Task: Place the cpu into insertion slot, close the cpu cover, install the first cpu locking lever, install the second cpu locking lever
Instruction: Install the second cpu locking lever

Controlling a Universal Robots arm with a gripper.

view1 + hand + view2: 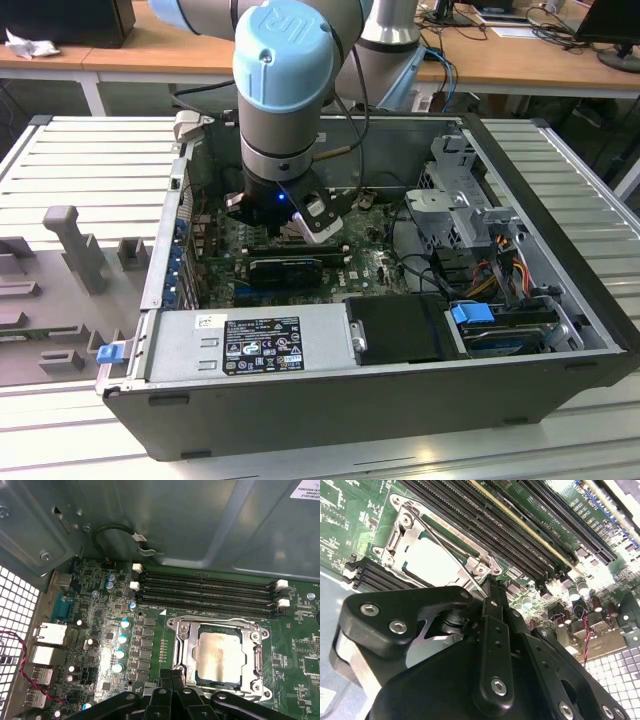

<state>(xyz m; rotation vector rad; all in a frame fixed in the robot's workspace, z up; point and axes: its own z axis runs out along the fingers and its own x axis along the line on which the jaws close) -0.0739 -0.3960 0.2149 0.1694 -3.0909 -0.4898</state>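
Inside an open computer case (560, 300) on a slatted bench, the cpu (218, 655) sits in the insertion slot (182, 652) with the cpu cover (220, 621) closed over it. The gripper (487, 592), fingers together, pinches a thin locking lever (451, 555) beside the socket. If the wire slips out, it could spring back; the arm reaches down at a slight tilt.

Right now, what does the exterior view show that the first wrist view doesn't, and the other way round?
The exterior view alone takes in the whole open computer case, the arm's blue-capped joint reaching down into it, and the desks behind. The first wrist view alone gives a close look at the cpu lying in the insertion slot, with the cpu cover closed around it. Both show the green motherboard.
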